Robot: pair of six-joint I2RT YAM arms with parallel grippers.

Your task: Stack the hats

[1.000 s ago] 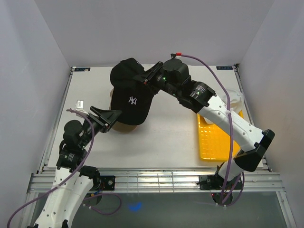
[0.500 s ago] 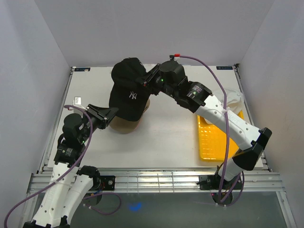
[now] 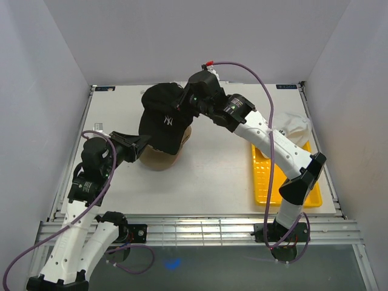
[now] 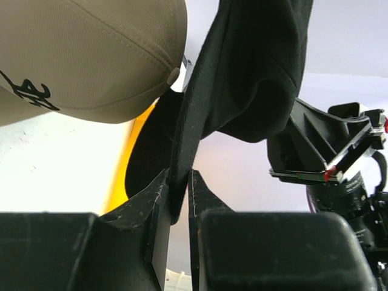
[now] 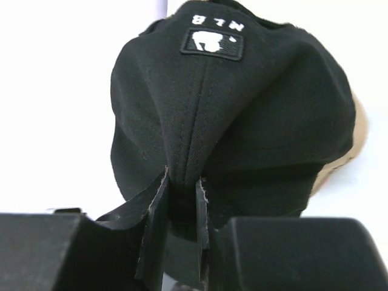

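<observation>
We see left pincer [image 4: 177,182] clamped on black hat [image 3: 162,118] brim edge, right pincer [image 5: 182,182] clamped on rear crown, hat's 2 o'clock side. Black hat over tan hat [image 3: 159,162], toward 10 o'clock on tabletop [image 3: 212,176]; contact unclear to us. White hat [image 3: 295,126] at 3 o'clock, on yellow tray [image 3: 273,182] far end.

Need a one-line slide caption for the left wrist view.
Left gripper pinching the black cap by its brim, tan cap at upper left.
</observation>
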